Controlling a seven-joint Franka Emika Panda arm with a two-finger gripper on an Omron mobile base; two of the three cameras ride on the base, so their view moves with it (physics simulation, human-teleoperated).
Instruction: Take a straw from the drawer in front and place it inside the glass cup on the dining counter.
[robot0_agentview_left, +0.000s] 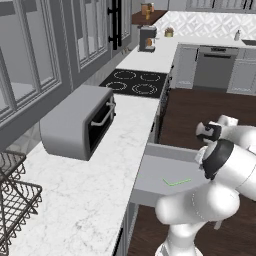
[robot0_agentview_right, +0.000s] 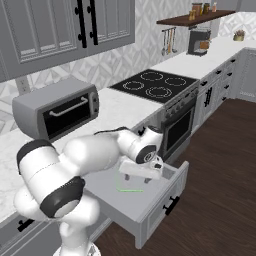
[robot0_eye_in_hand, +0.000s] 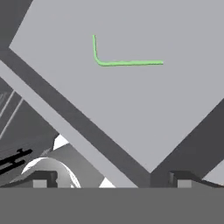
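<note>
The hand (robot0_agentview_right: 141, 176) hovers over the pulled-out drawer (robot0_agentview_right: 150, 197) with its fingers spread wide and nothing between them. Below it the straw (robot0_eye_in_hand: 124, 63) lies flat on the bare drawer floor, alone and well away from the walls, its short bent end turned up to one side. I judge it very light, thin and smooth, so it can roll or slip away. Better to pinch the long straight part near its middle. Farther back stands the toaster oven (robot0_agentview_left: 80, 122) on the counter (robot0_agentview_left: 90, 185).
</note>
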